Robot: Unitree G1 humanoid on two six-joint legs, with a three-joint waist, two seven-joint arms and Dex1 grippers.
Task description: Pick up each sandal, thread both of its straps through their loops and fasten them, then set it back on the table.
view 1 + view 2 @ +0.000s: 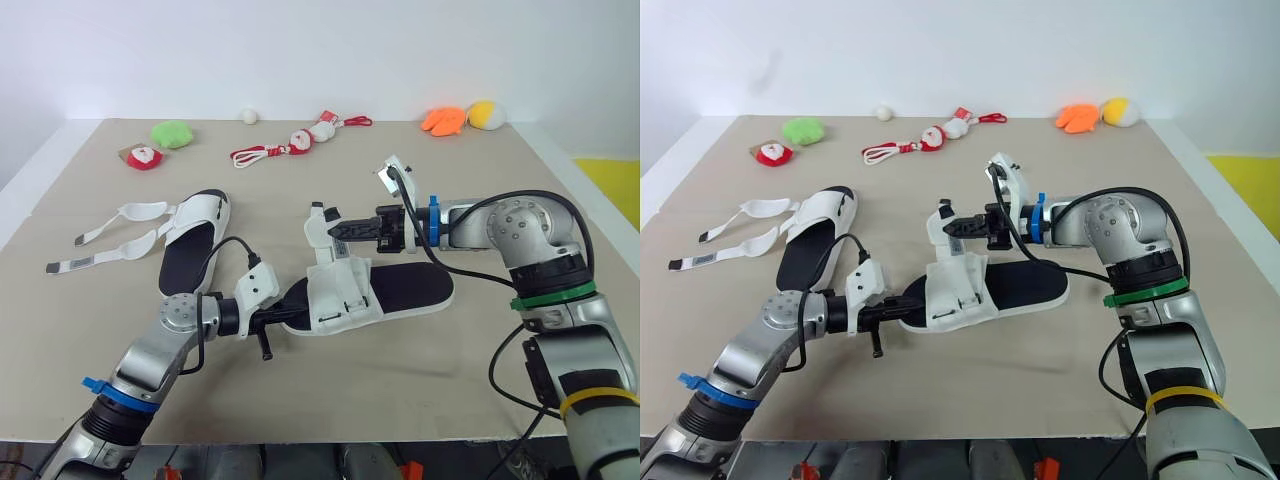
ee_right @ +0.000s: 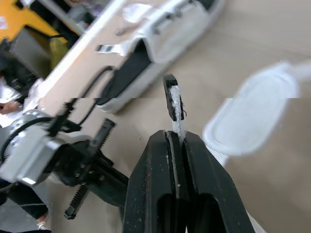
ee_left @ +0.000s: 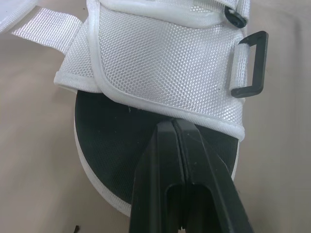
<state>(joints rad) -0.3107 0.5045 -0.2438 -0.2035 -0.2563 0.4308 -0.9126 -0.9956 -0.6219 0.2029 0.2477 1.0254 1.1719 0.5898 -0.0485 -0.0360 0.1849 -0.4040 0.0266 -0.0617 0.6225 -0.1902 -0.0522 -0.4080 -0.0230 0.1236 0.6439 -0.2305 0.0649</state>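
A white sandal with a black insole [image 1: 410,288] lies mid-table, its white upper [image 1: 338,292] toward my left arm. My left gripper [image 1: 292,303] is shut, with its fingertips [image 3: 172,127] resting on the insole at the upper's edge and nothing between them. A black loop [image 3: 250,63] sits on the upper's side. My right gripper [image 1: 340,232] is shut on a white strap [image 2: 174,104] with a dark tip, held up above the upper. The second sandal [image 1: 195,240] lies at the left, both its straps [image 1: 115,235] spread loose on the table.
Soft toys line the table's far edge: a green one [image 1: 172,133], a red one [image 1: 143,157], a red-and-white rope toy [image 1: 290,145], an orange one [image 1: 443,120] and a yellow one [image 1: 487,113]. A small white ball [image 1: 249,116] lies there too.
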